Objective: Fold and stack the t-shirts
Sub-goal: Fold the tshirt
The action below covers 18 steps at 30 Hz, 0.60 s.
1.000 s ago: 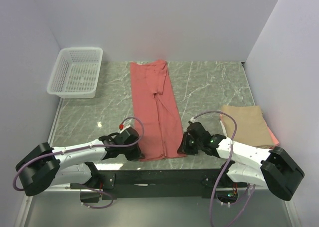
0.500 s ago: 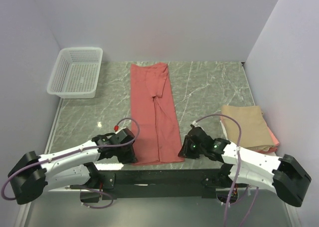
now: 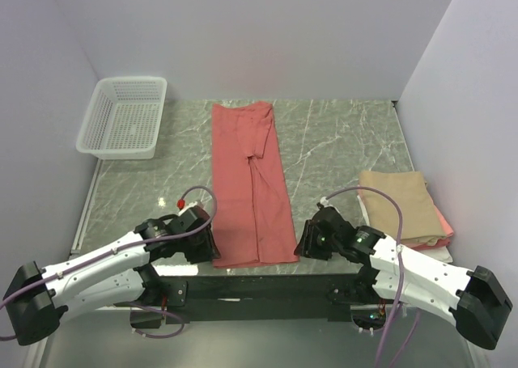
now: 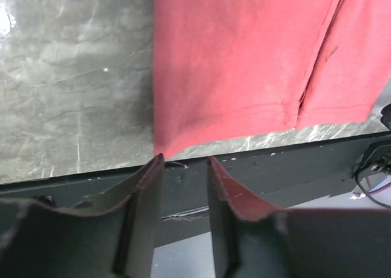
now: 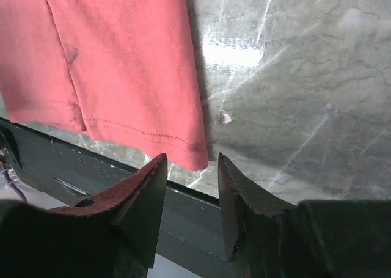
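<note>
Currently | salmon-red shirt point(image 3: 251, 182) flat, long strip on the bench point(image 3: 340, 141) | left pincer point(image 4: 183, 162) and right pincer point(image 5: 192, 159) parted, empty — at its near hem corners | next: pinch both corners evenly, lift together

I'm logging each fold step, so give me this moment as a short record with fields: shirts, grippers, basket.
red shirt: folded into a long strip, lying flat mid-table, near hem close to the near edge of the table
left gripper: open, empty, just off the strip's near left corner
right gripper: open, empty, just off the near right corner
stack: tan shirt on top, pink shirt edge showing under it, at the right
basket: far left, apart from the shirts
</note>
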Motion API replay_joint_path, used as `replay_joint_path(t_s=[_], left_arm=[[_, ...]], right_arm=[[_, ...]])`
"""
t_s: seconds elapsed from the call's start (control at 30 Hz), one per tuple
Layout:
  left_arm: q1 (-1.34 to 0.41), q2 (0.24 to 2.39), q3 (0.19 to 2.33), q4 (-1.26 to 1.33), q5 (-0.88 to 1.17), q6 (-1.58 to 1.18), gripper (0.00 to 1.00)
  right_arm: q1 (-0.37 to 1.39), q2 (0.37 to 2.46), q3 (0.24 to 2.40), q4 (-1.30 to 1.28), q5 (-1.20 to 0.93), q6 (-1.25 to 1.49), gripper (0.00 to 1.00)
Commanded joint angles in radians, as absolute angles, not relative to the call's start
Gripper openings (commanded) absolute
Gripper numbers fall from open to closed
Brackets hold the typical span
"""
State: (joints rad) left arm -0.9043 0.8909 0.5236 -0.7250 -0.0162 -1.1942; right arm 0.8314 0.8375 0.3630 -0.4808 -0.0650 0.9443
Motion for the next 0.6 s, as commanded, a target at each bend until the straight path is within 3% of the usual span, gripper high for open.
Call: replay_joint_path(t_s=[0.0, 0.57], left_arm=[[-0.899, 0.839, 0.496, -0.724, -0.018, -1.215, 0.41], [-0.894, 0.796, 0.328, -0.532, 0.009, -1.243, 0.4]], right_arm=[[0.813, 0.813, 0.338, -0.468, -0.083, 0.934, 0.46], [0.788, 0.893, 0.29, -0.351, -0.146, 0.942, 0.42]])
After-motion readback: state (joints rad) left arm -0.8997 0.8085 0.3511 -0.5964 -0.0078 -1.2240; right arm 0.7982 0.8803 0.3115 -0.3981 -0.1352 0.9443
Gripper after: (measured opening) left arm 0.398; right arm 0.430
